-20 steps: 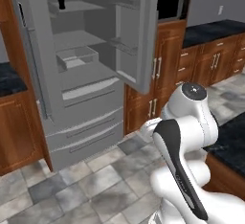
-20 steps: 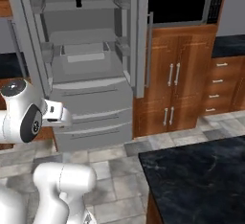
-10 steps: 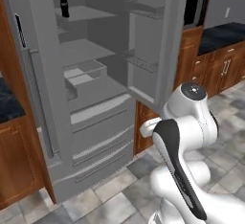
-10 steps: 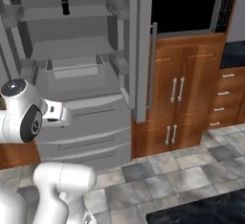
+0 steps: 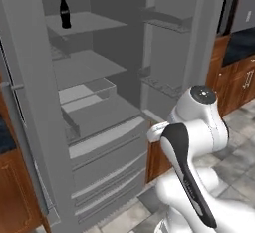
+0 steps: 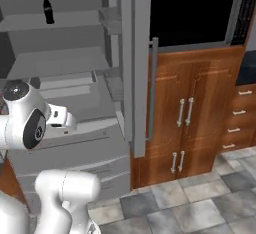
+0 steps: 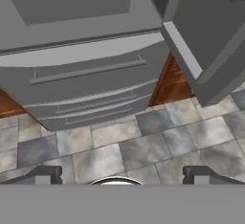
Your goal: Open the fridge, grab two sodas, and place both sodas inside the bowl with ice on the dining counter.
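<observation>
The fridge [image 5: 99, 147] stands open close in front of me, both doors swung wide and grey shelves showing. One of the sodas, a slim black cola bottle [image 5: 64, 12], stands upright on the top shelf, at the upper left in the right base view [image 6: 47, 9]. My gripper [image 7: 122, 176] is open and empty, well below the bottle. It looks down at the fridge's drawer fronts [image 7: 86, 70] and the tiled floor. The bowl and the dining counter are out of view.
The open right fridge door [image 6: 136, 68] juts toward me beside the arm, and the left door [image 5: 25, 102] stands close at the left. Reddish-brown wood cabinets [image 6: 200, 113] with a black built-in oven [image 6: 195, 13] above sit right of the fridge. Grey floor tiles [image 7: 143, 146] lie below.
The whole picture has shifted: the base has driven closer to the fridge, which now looms larger. The arm keeps its pose and the gripper stays open.
</observation>
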Robot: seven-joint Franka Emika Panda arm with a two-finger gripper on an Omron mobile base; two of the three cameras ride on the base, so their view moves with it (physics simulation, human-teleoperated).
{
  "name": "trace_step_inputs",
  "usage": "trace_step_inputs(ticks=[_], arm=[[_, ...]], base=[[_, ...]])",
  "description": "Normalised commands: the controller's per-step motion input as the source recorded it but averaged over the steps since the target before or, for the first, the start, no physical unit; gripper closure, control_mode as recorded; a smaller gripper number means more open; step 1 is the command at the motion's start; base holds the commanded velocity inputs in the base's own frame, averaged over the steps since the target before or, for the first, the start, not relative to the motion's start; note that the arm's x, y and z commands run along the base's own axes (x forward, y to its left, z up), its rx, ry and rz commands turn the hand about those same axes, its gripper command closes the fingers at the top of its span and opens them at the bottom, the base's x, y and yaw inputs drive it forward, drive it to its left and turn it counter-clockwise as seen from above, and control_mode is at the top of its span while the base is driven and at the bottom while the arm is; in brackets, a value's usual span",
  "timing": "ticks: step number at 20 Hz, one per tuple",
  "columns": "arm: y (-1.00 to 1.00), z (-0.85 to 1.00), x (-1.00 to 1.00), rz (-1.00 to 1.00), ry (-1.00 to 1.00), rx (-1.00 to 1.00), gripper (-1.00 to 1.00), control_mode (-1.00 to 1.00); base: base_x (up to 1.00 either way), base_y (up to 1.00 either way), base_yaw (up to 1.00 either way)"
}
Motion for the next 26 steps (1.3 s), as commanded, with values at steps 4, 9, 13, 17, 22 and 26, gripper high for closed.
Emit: trace_step_inputs(ticks=[4,9,13,17,22,26], arm=[[0.00,0.00,0.00,0.00,0.00,0.00,-1.00,1.00],[0.00,0.00,0.00,0.00,0.00,0.00,-1.00,1.00],[0.00,0.00,0.00,0.00,0.00,0.00,-1.00,1.00],[0.00,0.00,0.34,0.16,-0.06,0.03,-1.00,-1.00],[0.13,0.42,0.43,0.19,-0.37,0.04,-1.00,-1.00],[0.28,0.83,0.24,0.04,-0.42,0.00,-1.00,-1.00]], base=[[0.96,0.02,0.25],[0.90,0.00,0.33],[0.94,0.00,0.35],[0.46,0.00,0.17],[0.00,0.00,0.00],[0.00,0.00,0.00]])
